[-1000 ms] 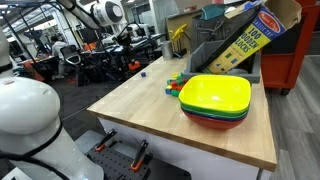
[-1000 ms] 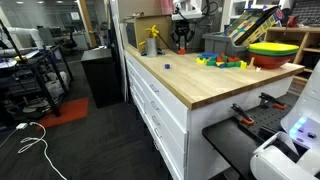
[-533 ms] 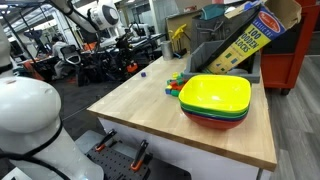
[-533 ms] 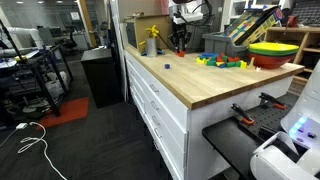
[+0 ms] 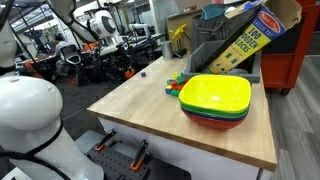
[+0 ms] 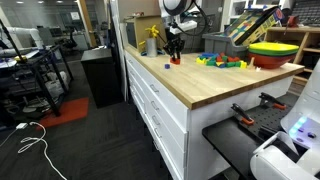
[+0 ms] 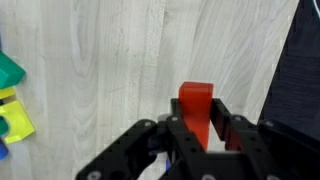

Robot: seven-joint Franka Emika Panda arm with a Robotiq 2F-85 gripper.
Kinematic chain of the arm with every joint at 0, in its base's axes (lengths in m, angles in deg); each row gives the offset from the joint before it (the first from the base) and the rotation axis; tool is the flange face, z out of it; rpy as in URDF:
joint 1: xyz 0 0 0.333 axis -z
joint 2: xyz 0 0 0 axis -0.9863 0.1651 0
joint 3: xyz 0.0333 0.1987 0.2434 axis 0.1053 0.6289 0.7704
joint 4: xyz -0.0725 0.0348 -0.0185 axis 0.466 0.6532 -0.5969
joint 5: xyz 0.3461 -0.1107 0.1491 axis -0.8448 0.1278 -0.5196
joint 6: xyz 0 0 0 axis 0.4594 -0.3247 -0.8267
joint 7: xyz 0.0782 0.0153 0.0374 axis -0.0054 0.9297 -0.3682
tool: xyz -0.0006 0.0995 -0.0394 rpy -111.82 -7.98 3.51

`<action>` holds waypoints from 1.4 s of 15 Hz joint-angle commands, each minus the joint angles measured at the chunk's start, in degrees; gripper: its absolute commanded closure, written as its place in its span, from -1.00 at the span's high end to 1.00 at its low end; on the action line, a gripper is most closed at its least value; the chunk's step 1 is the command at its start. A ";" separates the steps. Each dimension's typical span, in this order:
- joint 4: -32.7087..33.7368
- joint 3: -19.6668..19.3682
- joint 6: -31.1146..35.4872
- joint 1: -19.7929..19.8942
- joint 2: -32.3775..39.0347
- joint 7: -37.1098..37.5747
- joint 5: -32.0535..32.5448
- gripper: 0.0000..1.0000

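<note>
In the wrist view the gripper (image 7: 198, 125) is seen at the bottom centre of the frame, its jaws pinched on a red block (image 7: 196, 98) that stands upright between them. The block is held clear of the wood. Behind it the pale, grained table top (image 7: 110, 50) fills most of the frame. A few coloured blocks (image 7: 10, 100) are cut off at the left edge, and a dark floor (image 7: 300, 80) is shown past the table's edge on the right.

In an exterior view the near lower left is taken up by a white rounded robot body (image 5: 30, 120), with black and orange clamps (image 5: 120, 155) beside it. A stack of bowls (image 5: 215, 100), yellow on top, is set right of centre. The red block itself is too small to be made out here. The far upper left is filled with lab racks and machines.

White drawers (image 6: 160, 105) under the table and a pale cable (image 6: 30, 140) on the dark floor at lower left are shown only in an exterior view. There the block is found in the upper middle, near the table's far end, with a small blue block (image 6: 167, 65) just beside it.

On the tilted box (image 5: 250, 35) at upper right, "100" and "BLOCKS" can be read on yellow. Its red oval logo is too small to read.
</note>
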 commanded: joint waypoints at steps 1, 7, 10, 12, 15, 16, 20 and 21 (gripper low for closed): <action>3.56 -1.39 1.81 -1.41 4.14 1.55 4.42 -0.81; 7.56 -4.29 3.28 -2.98 9.03 4.80 8.74 -0.81; 8.38 -4.89 3.09 -3.53 10.16 5.06 8.56 -0.81; 8.53 -5.03 3.01 -3.83 10.55 4.87 8.42 -0.81; 7.94 -5.06 2.87 -3.98 10.60 4.46 8.33 -0.81; 7.57 -5.11 2.88 -4.02 10.55 4.55 8.37 -0.81; 5.77 -5.00 2.18 -4.36 9.67 6.00 7.65 -0.81; 5.37 -4.94 2.10 -4.48 9.48 6.64 7.50 -0.81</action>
